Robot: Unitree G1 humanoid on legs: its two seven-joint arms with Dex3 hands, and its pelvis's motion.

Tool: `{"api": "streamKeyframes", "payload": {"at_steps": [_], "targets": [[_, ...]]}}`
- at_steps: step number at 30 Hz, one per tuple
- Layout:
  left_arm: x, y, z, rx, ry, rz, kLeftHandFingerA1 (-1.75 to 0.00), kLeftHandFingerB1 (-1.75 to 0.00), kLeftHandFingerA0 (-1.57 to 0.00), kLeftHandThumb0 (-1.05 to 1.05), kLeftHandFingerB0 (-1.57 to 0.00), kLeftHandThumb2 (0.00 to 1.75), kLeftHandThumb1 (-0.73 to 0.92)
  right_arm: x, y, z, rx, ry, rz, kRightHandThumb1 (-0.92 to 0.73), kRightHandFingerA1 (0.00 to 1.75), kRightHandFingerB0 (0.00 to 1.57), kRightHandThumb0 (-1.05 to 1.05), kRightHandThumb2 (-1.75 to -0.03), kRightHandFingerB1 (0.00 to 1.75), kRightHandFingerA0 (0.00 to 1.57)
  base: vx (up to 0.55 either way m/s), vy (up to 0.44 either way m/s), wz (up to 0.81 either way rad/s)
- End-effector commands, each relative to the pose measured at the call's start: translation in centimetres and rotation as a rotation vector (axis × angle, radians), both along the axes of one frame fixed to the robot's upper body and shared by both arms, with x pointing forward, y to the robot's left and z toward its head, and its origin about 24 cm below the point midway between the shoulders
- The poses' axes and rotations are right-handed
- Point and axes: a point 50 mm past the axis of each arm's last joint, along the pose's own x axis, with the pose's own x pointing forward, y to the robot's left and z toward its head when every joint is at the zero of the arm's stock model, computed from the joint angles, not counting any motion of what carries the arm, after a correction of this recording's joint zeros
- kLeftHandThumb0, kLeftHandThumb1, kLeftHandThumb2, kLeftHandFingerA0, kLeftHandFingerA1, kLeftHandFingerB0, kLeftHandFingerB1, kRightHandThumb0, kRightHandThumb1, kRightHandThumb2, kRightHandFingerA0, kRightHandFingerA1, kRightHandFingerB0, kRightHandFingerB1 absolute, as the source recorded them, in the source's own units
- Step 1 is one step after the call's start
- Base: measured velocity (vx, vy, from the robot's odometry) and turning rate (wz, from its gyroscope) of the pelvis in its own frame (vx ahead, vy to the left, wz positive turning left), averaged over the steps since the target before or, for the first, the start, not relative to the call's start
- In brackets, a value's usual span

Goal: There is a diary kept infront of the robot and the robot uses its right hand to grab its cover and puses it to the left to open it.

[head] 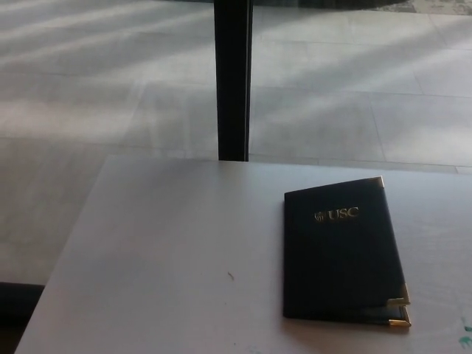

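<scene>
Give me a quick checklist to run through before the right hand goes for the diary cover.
1. Dark diary with gold USC lettering lies on the white table: ok.
2. Cover closed, ready to open: ok.
3. Gold-cornered opening edge faces right: ok.
4. Table space left of diary free for the cover to swing: ok.
5. Right hand in position: not ok, not in view.
6. Left hand clear of the diary: ok, not in view.
</scene>
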Motion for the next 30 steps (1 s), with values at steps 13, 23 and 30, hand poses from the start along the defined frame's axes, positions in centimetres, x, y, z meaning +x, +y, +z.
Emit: {"api": "streamKeyframes", "payload": {"at_steps": [13, 23, 30], "targets": [[-0.8, 1.0, 0.6, 0.034, -0.006, 0.002, -0.99, -0.83, -0.39, -0.94, -0.34, 1.11, 0.92, 6.7, 11.8, -0.1, -0.141, -0.021, 0.452, -0.60, 0.75, 0.43, -0.78, -1.00, 0.66, 0.52, 0.00, 0.000, 0.00], [-0.8, 1.0, 0.6, 0.037, -0.002, 0.013, -1.18, -0.94, -0.33, -0.87, -0.29, 0.99, 0.92, 8.6, 18.2, -3.2, -0.112, 0.062, 0.699, -0.92, 0.59, 0.24, -0.61, -0.69, 0.43, 0.34, 0.00, 0.000, 0.00], [-0.8, 1.0, 0.6, 0.044, 0.008, 0.011, -0.95, -0.83, -0.42, -0.91, -0.38, 1.16, 0.88, 9.9, 20.9, -7.6, -0.011, 0.190, 0.787, -0.92, 0.58, 0.23, -0.53, -0.76, 0.42, 0.34, 0.00, 0.000, 0.00]]}}
